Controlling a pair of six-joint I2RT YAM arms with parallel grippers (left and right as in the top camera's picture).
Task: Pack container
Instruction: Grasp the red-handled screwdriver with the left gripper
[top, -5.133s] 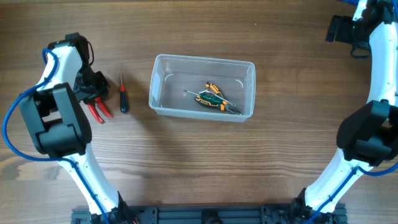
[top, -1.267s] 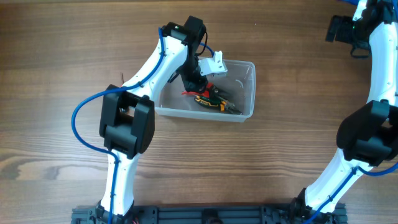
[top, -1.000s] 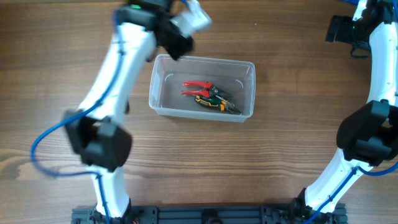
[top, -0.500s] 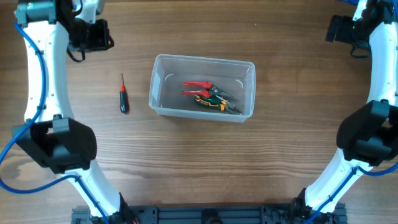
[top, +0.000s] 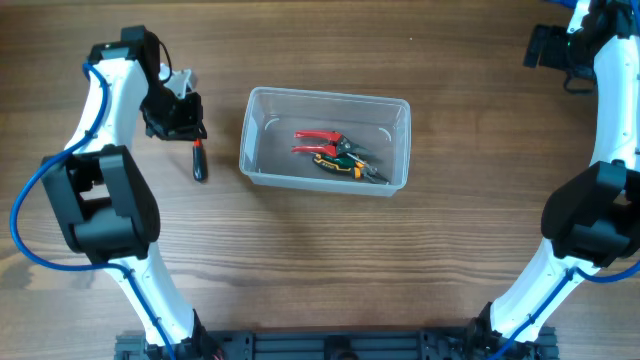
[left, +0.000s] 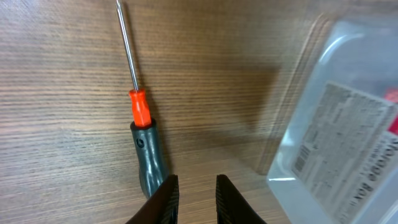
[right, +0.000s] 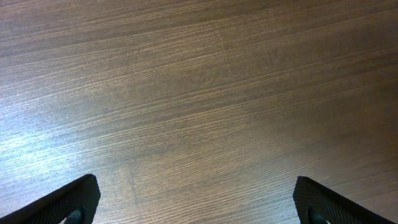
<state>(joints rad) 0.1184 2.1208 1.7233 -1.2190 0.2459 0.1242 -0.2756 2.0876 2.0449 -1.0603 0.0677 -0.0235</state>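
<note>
The container (top: 325, 95), a clear plastic tub, stands mid-table; its labelled wall (left: 348, 124) fills the right of the left wrist view. Inside lie red-handled pliers (top: 318, 140) and a green-and-orange tool (top: 342, 163). A screwdriver (top: 199, 160) with an orange collar and dark grip (left: 142, 118) lies on the wood left of the tub. My left gripper (top: 188, 128) hovers just over its handle end; its tips (left: 197, 182) stand a narrow gap apart with only wood between them, the handle just left of the left finger. My right gripper (top: 543, 45) stands wide open (right: 196, 183) over bare wood at the far right back.
The wooden table (top: 320, 260) stretches around the tub. The right arm's base and links (top: 590, 215) rise along the right edge, the left arm's (top: 100, 210) along the left.
The left arm left the red pliers in the container, swung out to the far left back, and has now come down beside the screwdriver. The right arm has not moved.
</note>
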